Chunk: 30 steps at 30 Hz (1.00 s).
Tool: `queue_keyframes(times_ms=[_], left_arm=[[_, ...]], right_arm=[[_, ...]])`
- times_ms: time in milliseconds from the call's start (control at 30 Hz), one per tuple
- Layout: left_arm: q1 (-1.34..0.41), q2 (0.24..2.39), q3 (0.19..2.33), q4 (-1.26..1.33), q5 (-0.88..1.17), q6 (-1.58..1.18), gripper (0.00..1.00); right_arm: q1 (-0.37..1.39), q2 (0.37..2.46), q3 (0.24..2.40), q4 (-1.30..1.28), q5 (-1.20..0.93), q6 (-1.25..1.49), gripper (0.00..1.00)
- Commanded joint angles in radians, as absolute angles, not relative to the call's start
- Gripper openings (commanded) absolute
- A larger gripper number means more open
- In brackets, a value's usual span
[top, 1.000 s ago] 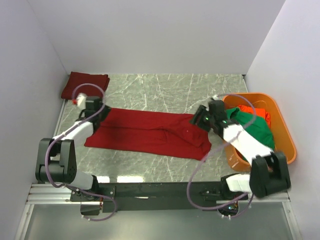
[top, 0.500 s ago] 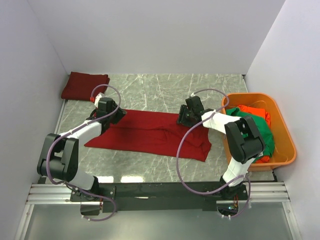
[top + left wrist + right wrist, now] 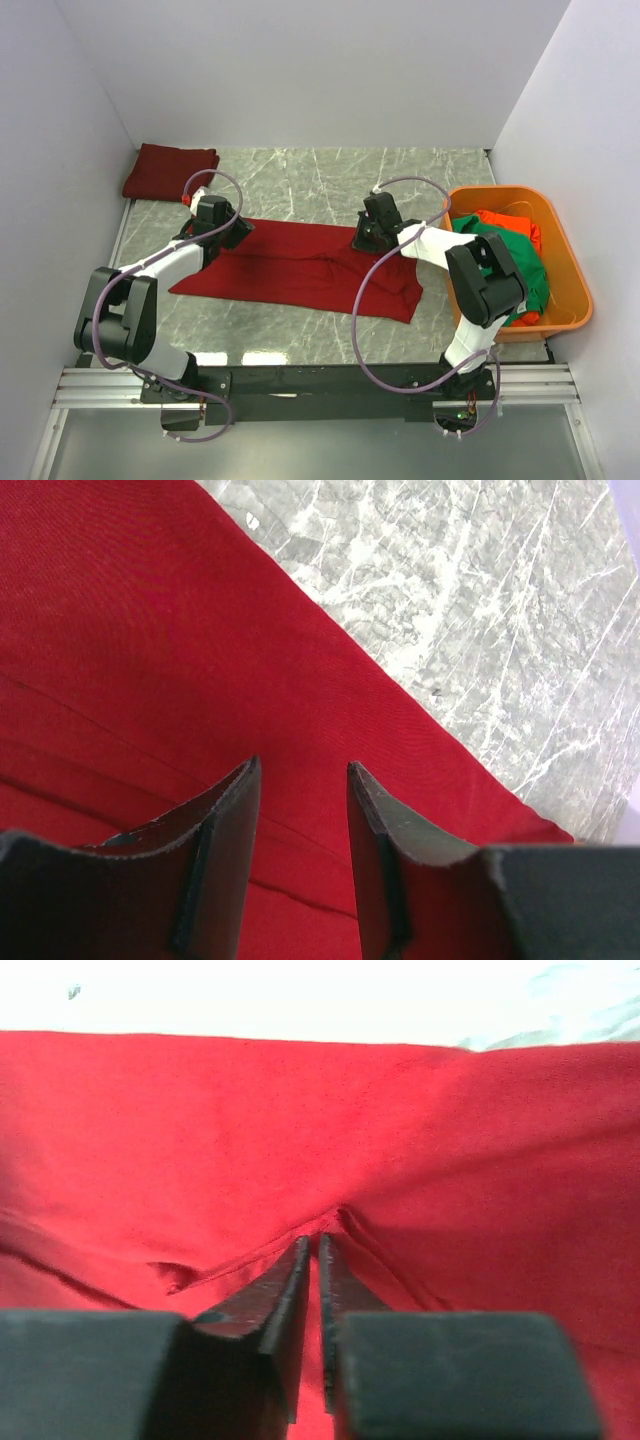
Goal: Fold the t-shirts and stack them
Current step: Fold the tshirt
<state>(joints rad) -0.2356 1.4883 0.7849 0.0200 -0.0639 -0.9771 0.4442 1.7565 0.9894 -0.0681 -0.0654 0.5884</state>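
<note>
Top external, orange tub [image 3: 568, 258] beside crimson shirt [image 3: 300, 265]

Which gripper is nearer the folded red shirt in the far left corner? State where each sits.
Left. The left gripper is close beside the folded red shirt, over the spread red shirt's left end; the right gripper is farther right, pinching that shirt.

The top view looks down from 6 o'clock. Both wrist views hug the spread crimson shirt [image 3: 300, 265], shared by all.
</note>
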Motion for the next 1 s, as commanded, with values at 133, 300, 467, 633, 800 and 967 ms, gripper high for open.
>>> queue_keyframes(times_ms=[133,300,467,633,800,967], left_arm=[[-0.241,1.448,0.805,0.028,-0.057,-0.953,0.45],[-0.241,1.45,0.798,0.034,-0.055,-0.956,0.45],[-0.242,1.46,0.799,0.046,-0.045,-0.959,0.44],[-0.245,1.471,0.804,0.043,-0.041,-0.956,0.44],[-0.245,1.476,0.81,0.038,-0.038,-0.951,0.45],[-0.245,1.479,0.811,0.035,-0.038,-0.95,0.45]], right_arm=[[0.466,1.688,0.963,-0.025,-0.089,0.607,0.02],[0.482,1.646,0.94,-0.023,-0.092,0.607,0.0],[0.482,1.663,0.971,-0.055,-0.034,0.583,0.08],[0.468,1.722,1.043,-0.095,-0.002,0.545,0.27],[0.459,1.749,1.066,-0.095,0.043,0.503,0.46],[0.451,1.782,1.086,-0.107,0.04,0.483,0.46]])
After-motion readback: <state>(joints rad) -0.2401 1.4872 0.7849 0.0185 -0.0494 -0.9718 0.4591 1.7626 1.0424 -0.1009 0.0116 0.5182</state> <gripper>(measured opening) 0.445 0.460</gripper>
